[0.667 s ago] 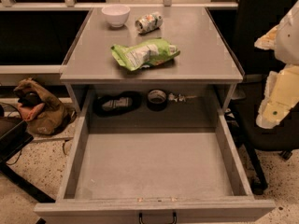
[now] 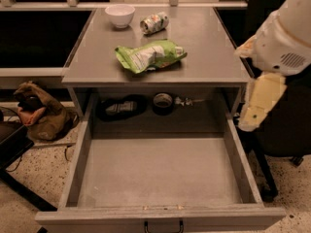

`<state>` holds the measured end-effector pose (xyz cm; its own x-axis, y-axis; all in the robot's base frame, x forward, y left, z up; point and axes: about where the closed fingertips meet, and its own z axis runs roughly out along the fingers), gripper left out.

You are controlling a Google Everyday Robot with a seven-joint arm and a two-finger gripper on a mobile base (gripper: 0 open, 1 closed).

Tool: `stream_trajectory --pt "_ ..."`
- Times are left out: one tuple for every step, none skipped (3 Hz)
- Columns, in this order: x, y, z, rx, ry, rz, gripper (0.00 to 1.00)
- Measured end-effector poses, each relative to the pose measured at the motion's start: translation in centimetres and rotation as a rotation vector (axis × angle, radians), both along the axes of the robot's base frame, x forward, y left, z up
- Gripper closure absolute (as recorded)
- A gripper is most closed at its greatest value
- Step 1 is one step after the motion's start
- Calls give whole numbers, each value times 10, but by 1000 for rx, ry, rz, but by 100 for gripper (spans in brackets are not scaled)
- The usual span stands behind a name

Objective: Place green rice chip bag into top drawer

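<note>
the green rice chip bag point(image 2: 150, 56) is crinkled foil with a soft sheen. the tabletop point(image 2: 209, 52) is smooth grey and faintly reflective. the top drawer point(image 2: 160, 174) is matt grey with a dull, scuffed floor. the bowl point(image 2: 120, 15) is glossy white, and the crushed can point(image 2: 154, 23) is shiny metal. the gripper point(image 2: 260, 103), at the right above the drawer's right wall, looks like matt cream plastic.
</note>
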<state>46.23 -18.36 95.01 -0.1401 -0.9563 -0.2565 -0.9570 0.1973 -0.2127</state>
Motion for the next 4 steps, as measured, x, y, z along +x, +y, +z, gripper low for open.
stream_trajectory --pt "38 59 -40 55 43 136 0" --pt "68 115 -77 130 101 251 0" --pt "68 115 -78 130 101 252 0" --pt "96 133 -76 136 36 298 0"
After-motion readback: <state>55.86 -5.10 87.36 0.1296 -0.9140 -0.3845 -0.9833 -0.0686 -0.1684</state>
